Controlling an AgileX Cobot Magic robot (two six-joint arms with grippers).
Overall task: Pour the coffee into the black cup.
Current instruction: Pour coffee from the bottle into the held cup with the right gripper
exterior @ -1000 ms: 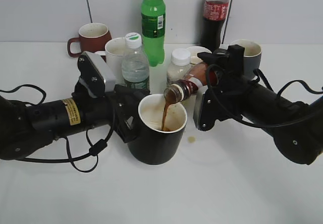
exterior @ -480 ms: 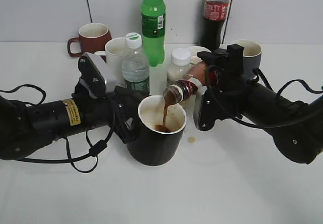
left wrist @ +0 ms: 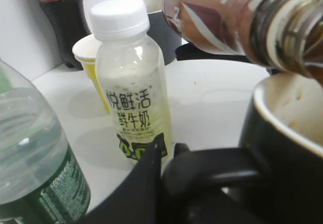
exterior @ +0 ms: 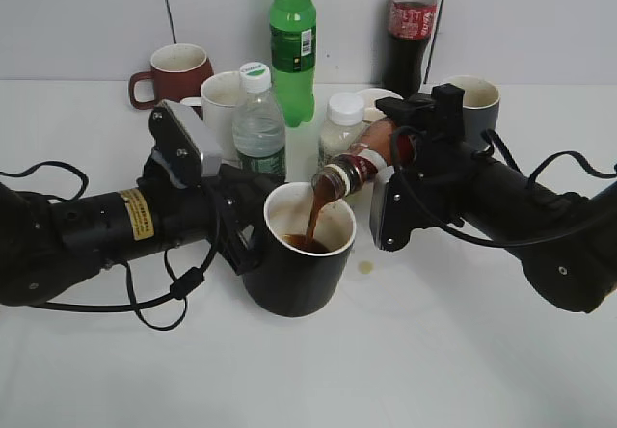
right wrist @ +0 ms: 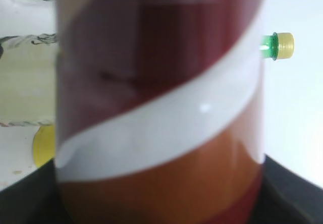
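Two grippers meet over a black cup (exterior: 297,259) while coffee streams in.

Clamped on the cup's side, the left gripper (exterior: 253,230) holds it tilted on the white table (exterior: 405,351). Up and to the right of it, the right gripper (exterior: 400,163) is clenched around the coffee bottle (exterior: 352,170), tilted mouth-down over the cup's rim, a brown stream falling inside. A small brown spill (exterior: 365,267) lies just below the right gripper. Behind the left gripper stand a milk bottle (left wrist: 132,82) and a water bottle (exterior: 257,120).

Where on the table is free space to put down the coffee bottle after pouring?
Bare table lies in front of the black cup and both arms. Behind the cup it is crowded: water bottle, milk bottle, green bottle, mugs.
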